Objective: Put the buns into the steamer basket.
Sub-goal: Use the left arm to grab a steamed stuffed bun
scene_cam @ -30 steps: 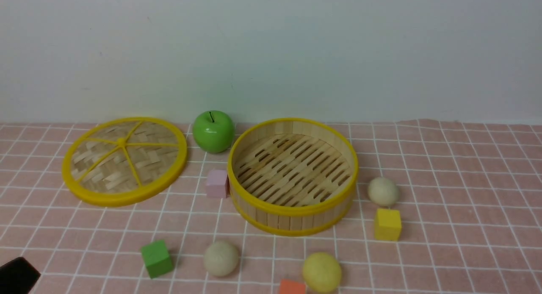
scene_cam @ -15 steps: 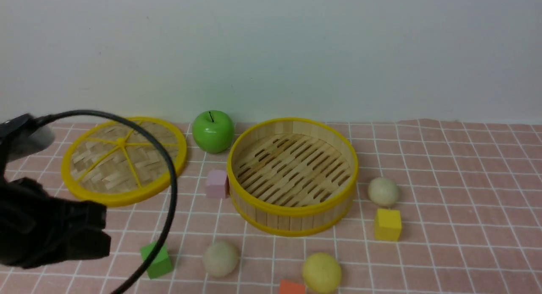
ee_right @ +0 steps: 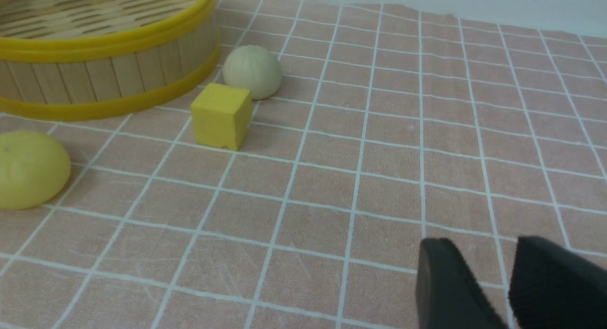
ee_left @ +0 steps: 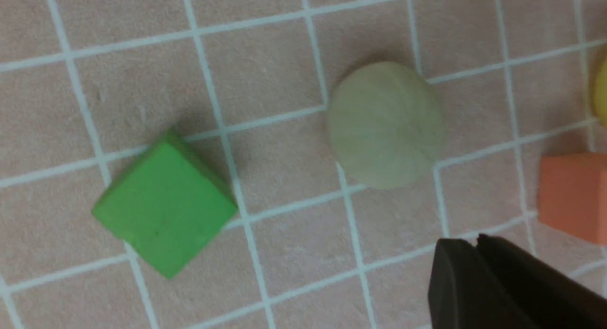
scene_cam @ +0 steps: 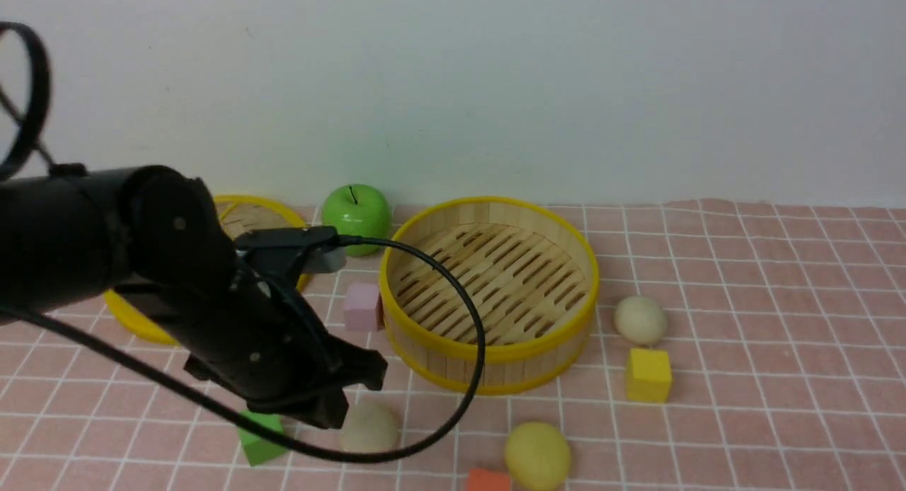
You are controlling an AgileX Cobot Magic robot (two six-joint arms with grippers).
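The round bamboo steamer basket [scene_cam: 488,349] stands mid-table with nothing in it; its wall [ee_right: 109,54] also shows in the right wrist view. One cream bun [scene_cam: 371,427] [ee_left: 385,125] lies in front of it, just beside my left gripper [scene_cam: 338,409] [ee_left: 475,241], whose jaws are slightly apart, starting to open and holding nothing. A pale yellow bun [scene_cam: 538,454] [ee_right: 28,170] rests near the front edge. Another cream bun [scene_cam: 640,320] [ee_right: 252,72] lies right of the basket. My right gripper [ee_right: 488,246] is open over bare cloth and is out of the front view.
The woven lid [scene_cam: 262,211] at back left is mostly hidden by my left arm. Green apple [scene_cam: 356,215] by the wall. Pink cube [scene_cam: 362,305] touches the basket. Green cube [scene_cam: 258,441] [ee_left: 163,210], yellow cube [scene_cam: 648,374] [ee_right: 221,115], orange cube [scene_cam: 488,479] [ee_left: 574,196]. A black cable [scene_cam: 467,378] loops before the basket.
My left arm has swung in from the left edge to the near cream bun, covering most of the lid. The buns, cubes and basket have not moved.
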